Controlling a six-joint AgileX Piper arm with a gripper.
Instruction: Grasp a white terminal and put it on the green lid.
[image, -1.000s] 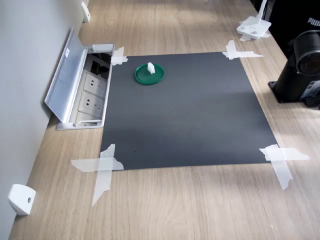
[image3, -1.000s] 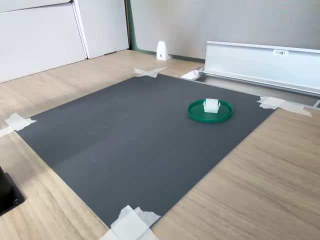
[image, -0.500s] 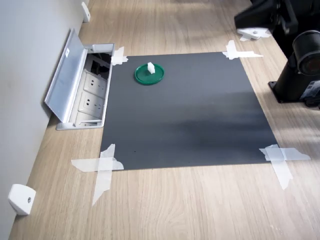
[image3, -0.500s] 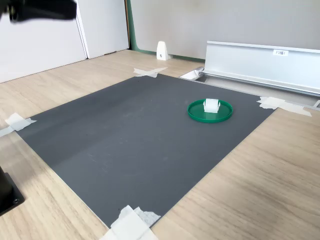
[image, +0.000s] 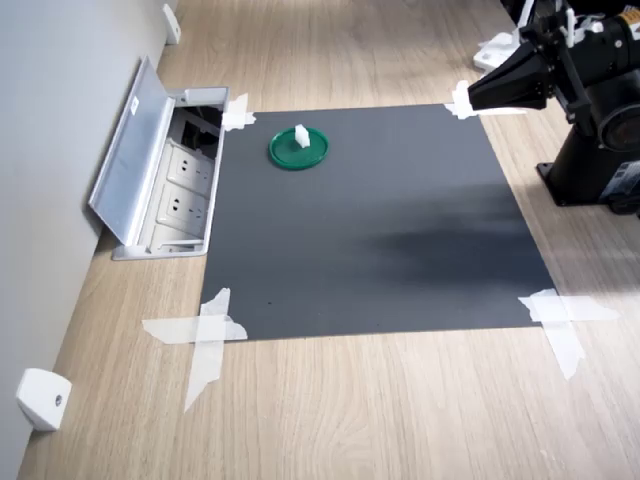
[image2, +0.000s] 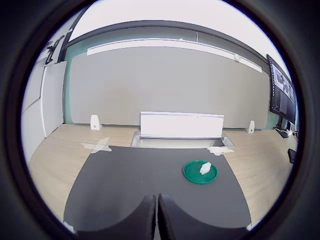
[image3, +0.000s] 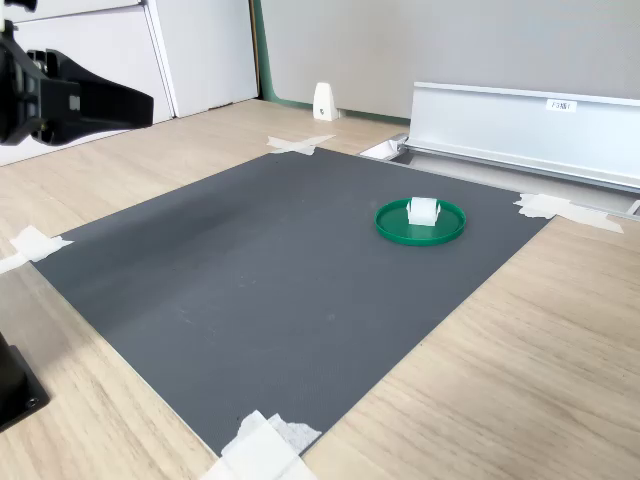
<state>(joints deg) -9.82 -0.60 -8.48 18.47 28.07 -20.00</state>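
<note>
1. A tiny white terminal (image: 299, 134) sits inside a flat round green lid (image: 284, 155), which lies near one corner of a dark mat (image: 370, 230) taped to a wooden table (image: 380, 400). In the second exterior view the terminal (image3: 423, 210) rests on the lid (image3: 392, 228) close to its middle, so the placing appears already done.

2. The gripper (image: 478, 95) hangs above the mat's far corner at the first exterior view's right, well apart from the lid. In the wrist view its two dark fingers (image2: 145, 217) lie pressed together with only a thin seam between them, and nothing is held.

3. Judging by its look, the terminal is very light, stiff plastic. It would likely slide or tip at a touch. The surest hold would be across two opposite flat sides, with the fingers coming straight down.

4. The lid is thin and light too, so a nudge could shift it on the mat.

5. An open metal socket box (image: 165, 180) sits just beside the mat, close to the lid.

6. Hard to make out: the terminal's exact shape and any pins or slots, as it is too small. Most of the arm is cut off in both exterior views.
</note>
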